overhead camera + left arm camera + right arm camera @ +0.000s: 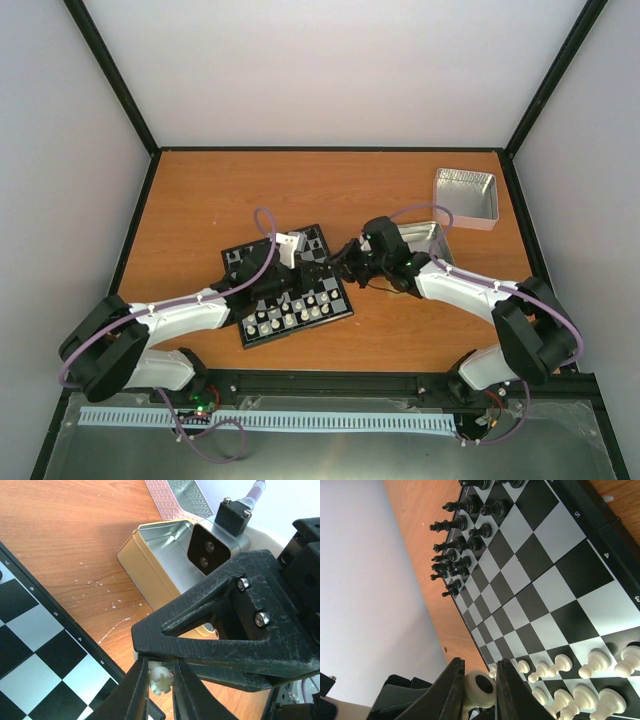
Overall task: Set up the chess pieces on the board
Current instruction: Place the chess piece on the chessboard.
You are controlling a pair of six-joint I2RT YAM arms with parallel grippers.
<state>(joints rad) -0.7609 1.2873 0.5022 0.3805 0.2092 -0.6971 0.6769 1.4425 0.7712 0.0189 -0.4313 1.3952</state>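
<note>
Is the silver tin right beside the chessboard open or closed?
Open: no lid on the tin, its bare metal inside shows.

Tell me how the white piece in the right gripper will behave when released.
Dwarfed by the right gripper, the white piece is probably light and easily flicked. Its round flat base should stand, yet its glossy surface might slip, and it could roll if dropped sideways.

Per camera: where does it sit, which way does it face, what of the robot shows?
Top external: above and behind, looking down at the board; left arm and right arm show.
Left wrist: on the left pincer, facing the open tin.
Right wrist: on the right pincer, looking along the board.
Shared: both wrist views show a white piece held in their own pincer.
</note>
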